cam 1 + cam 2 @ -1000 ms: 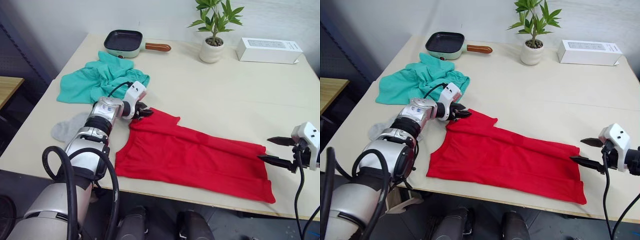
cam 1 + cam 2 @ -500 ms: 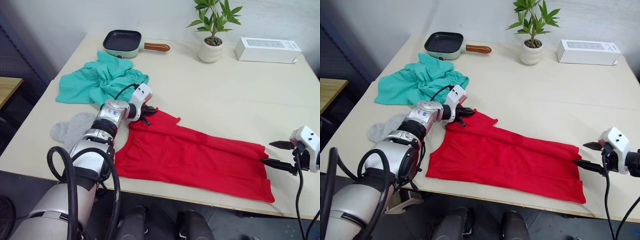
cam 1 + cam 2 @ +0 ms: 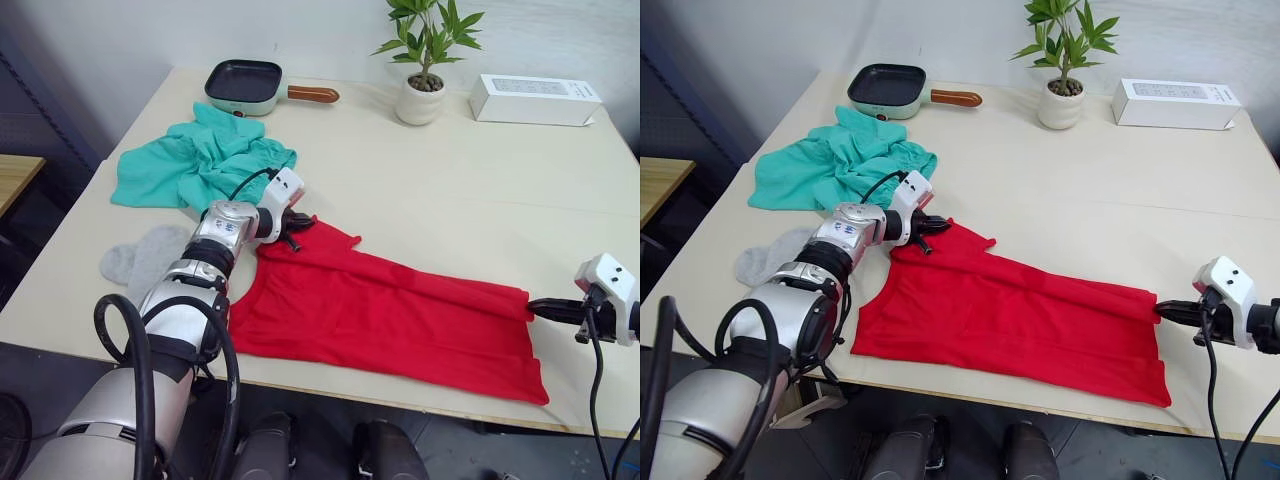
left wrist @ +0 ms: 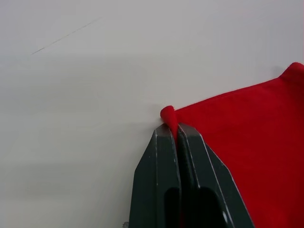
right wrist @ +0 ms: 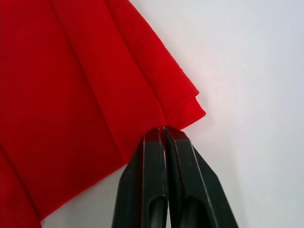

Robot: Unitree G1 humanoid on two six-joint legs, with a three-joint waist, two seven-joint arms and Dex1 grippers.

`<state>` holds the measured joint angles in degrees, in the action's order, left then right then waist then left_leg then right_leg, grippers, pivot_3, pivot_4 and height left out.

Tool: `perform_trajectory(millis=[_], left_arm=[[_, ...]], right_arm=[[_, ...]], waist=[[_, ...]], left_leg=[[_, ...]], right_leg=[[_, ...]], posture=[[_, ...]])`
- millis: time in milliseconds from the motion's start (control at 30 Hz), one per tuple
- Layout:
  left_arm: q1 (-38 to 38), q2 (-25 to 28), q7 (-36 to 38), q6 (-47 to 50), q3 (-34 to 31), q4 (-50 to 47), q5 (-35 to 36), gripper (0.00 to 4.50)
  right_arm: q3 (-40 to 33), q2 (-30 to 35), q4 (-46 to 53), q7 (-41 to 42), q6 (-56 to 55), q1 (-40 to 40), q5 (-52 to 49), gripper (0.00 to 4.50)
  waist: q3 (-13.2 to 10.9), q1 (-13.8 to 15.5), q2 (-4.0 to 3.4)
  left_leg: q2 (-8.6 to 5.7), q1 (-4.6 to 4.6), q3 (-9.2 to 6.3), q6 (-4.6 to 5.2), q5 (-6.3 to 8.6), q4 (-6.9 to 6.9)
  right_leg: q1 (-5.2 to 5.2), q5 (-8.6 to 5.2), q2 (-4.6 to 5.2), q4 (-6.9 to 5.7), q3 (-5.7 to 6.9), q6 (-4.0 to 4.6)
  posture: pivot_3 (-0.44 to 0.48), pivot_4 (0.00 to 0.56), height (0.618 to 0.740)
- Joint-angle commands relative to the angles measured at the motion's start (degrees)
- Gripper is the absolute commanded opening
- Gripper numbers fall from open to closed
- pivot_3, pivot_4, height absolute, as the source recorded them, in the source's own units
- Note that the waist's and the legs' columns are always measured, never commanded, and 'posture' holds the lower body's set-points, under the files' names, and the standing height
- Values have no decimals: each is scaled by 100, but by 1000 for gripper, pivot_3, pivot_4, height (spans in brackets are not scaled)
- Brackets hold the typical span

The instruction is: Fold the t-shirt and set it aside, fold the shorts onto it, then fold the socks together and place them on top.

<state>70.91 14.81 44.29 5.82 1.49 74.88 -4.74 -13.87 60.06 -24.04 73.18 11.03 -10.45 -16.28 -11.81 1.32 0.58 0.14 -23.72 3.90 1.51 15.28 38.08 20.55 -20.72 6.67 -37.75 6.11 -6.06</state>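
One red t-shirt lies flat, each end pinched tight by the left gripper and right gripper, near one teal shorts and maybe two grey socks.

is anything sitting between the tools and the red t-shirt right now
No. The left tool is shut on a corner of the t-shirt at its sleeve end, and the right tool is shut on the edge at the opposite end. Nothing visible lies between either tool and the fabric.

left hand: fingers pinched together | right hand: fingers pinched together, arm low
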Motion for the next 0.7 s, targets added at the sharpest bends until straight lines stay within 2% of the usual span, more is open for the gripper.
perform_trajectory(millis=[33,367,467,667,700], left_arm=[[2,104,97,-160,-94,-132,64,0],[-56,252,363,-468,-223,-205,125,0],[-80,260,396,-520,-202,-209,79,0],[-97,248,427,-547,-169,-209,43,0],[-98,247,424,-547,-167,-209,41,0]], right_arm=[[-129,28,113,49,-20,34,-110,31],[-258,68,286,-23,255,196,-272,31],[-240,96,326,-75,645,138,-372,614],[-203,143,299,-82,573,161,-308,2640],[-197,148,302,-78,595,168,-309,2640]], waist=[[0,0,0],[0,-3,0],[0,-3,0],[0,-7,0],[0,-6,0]], left_leg=[[0,0,0,0,0,0],[0,-1,0,0,0,0],[1,-1,0,0,0,0],[1,0,0,0,0,-1],[1,0,0,0,0,0]], right_leg=[[0,0,0,0,0,0],[1,0,0,1,0,0],[1,0,0,0,1,0],[1,0,-1,0,1,0],[1,0,-1,0,1,0]], posture=[[0,150,740],[0,150,740],[0,150,740],[0,150,740],[0,150,740]])
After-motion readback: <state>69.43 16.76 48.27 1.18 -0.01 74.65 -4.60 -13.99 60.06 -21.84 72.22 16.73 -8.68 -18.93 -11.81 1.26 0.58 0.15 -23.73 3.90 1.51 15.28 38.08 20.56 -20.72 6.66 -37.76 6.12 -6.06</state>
